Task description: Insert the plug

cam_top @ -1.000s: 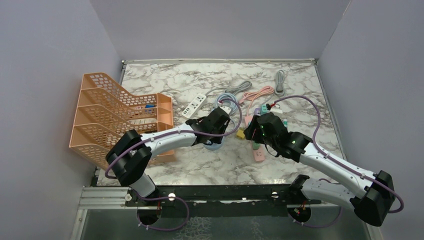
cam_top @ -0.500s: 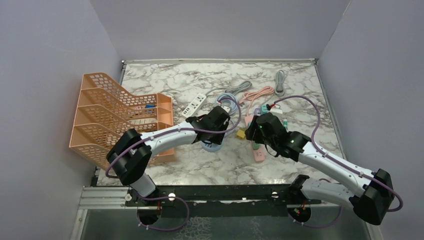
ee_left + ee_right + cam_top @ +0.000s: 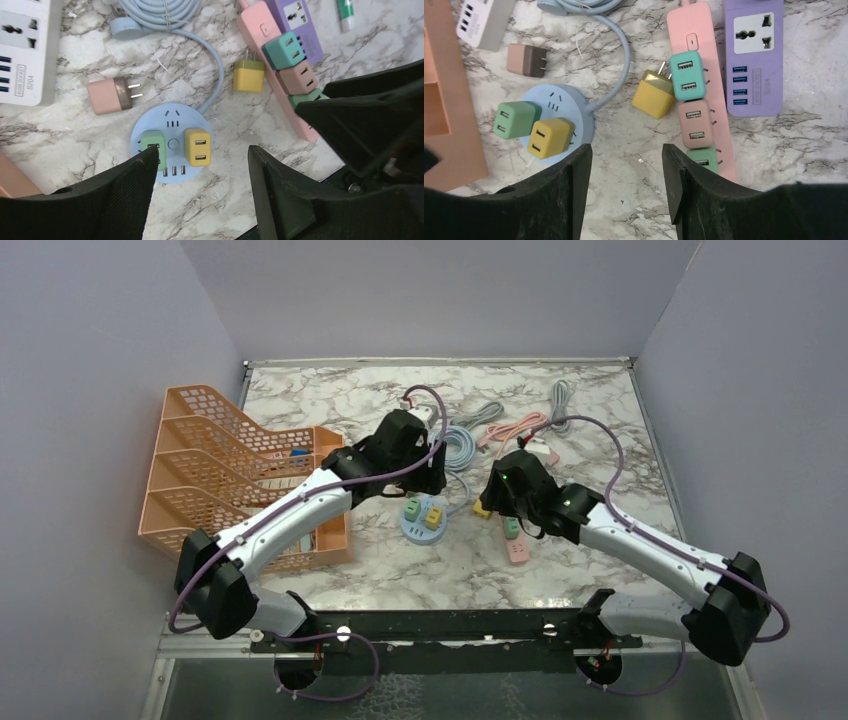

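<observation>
A round blue socket hub (image 3: 425, 517) (image 3: 172, 125) (image 3: 574, 102) lies on the marble with a green plug (image 3: 152, 144) (image 3: 514, 119) and a yellow plug (image 3: 197, 146) (image 3: 550, 137) seated in it. A loose yellow plug (image 3: 248, 76) (image 3: 654, 94) lies beside the pink power strip (image 3: 257, 25) (image 3: 694, 25). That strip carries teal, pink and green plugs. A pink-brown plug (image 3: 110, 95) (image 3: 525, 60) lies loose to the left. My left gripper (image 3: 432, 480) (image 3: 202, 150) hangs open above the hub, empty. Just right of the hub, my right gripper (image 3: 492, 505) (image 3: 626, 147) is open over bare marble.
An orange file rack (image 3: 240, 470) fills the left side. A white power strip (image 3: 25, 50) (image 3: 481, 17) and a purple one (image 3: 295, 25) (image 3: 754, 60) lie near the plugs. The hub's blue cable is coiled (image 3: 458, 445) behind it; grey (image 3: 560, 400) and pink cables (image 3: 515, 427) lie further back.
My left gripper opened, let go of the yellow plug in the round hub and rose away toward the back. The right arm shifted only slightly.
</observation>
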Tool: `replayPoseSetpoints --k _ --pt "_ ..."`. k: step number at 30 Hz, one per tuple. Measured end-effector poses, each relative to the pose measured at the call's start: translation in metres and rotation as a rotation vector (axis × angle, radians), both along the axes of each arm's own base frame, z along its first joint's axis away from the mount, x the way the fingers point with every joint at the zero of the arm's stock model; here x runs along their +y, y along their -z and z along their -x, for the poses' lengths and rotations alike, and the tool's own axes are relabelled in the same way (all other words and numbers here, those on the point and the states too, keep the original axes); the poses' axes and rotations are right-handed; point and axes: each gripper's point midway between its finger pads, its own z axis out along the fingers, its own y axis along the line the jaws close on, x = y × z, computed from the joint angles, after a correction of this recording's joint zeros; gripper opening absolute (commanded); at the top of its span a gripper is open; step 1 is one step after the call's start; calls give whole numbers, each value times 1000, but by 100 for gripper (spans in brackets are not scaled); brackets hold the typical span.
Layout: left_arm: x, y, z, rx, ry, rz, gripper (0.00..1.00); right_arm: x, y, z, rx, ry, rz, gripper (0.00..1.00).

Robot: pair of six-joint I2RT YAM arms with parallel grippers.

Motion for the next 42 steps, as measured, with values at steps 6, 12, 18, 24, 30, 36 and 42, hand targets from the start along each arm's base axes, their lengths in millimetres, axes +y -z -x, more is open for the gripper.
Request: replayPoseSetpoints --k 6,12,18,24,30,36,42 --pt "21 -32 -2 -91 -83 66 68 13 20 -12 95 19 69 54" --pt "39 -46 4 -135 -159 115 68 26 36 -25 167 74 102 54" --pt "45 -51 12 -134 -188 158 68 26 57 -28 215 134 128 55" --pt "51 -58 14 -148 -219 183 68 21 67 -26 239 181 143 56" --pt "54 -63 13 -167 -235 185 68 18 98 -23 299 203 201 55" --pt "55 -63 13 -167 -235 185 68 17 107 -27 300 235 224 55" --pt "55 -63 13 -167 -236 185 68 15 115 -35 285 260 259 53"
